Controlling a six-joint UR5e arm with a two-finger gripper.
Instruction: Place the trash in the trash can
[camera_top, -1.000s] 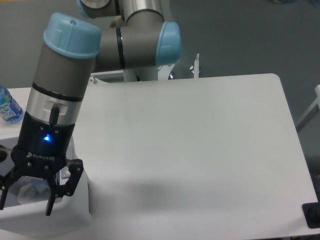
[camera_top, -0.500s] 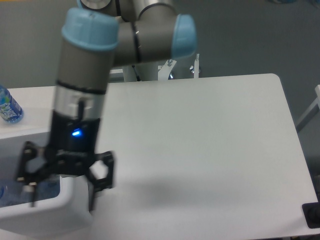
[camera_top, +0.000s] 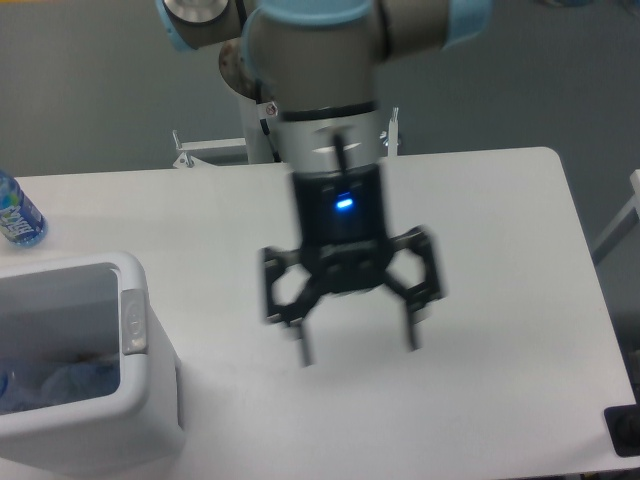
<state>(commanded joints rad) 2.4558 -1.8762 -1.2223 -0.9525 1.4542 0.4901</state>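
Over the middle of the white table (camera_top: 480, 230) hangs the gripper (camera_top: 356, 345), with its two fingers spread wide apart and pointing down at a slant. Nothing is between them. It looks a bit smeared, so it is probably moving, but I cannot tell which way from this one view.

Down in the left corner sits the trash can (camera_top: 150, 400), a big white bin with a grey tab (camera_top: 133, 322) on its right rim. Its open top faces up (that is why things can be dropped in from above). Inside it lies something bluish and see-through, the trash (camera_top: 65, 378), resting at the bottom. It looks like the clear plastic bottle, with its long side running left to right along the bin floor, but it is too blurry to say which end is the cap. I cannot make out the small white wrapper in there.

At the far left edge stands a bottle with a blue label (camera_top: 17, 213). It is tilted a little, well apart from the gripper, and it is not part of the job.

My guess is that the job is done or nearly done, since the fingers hold nothing and no trash shows on the table.
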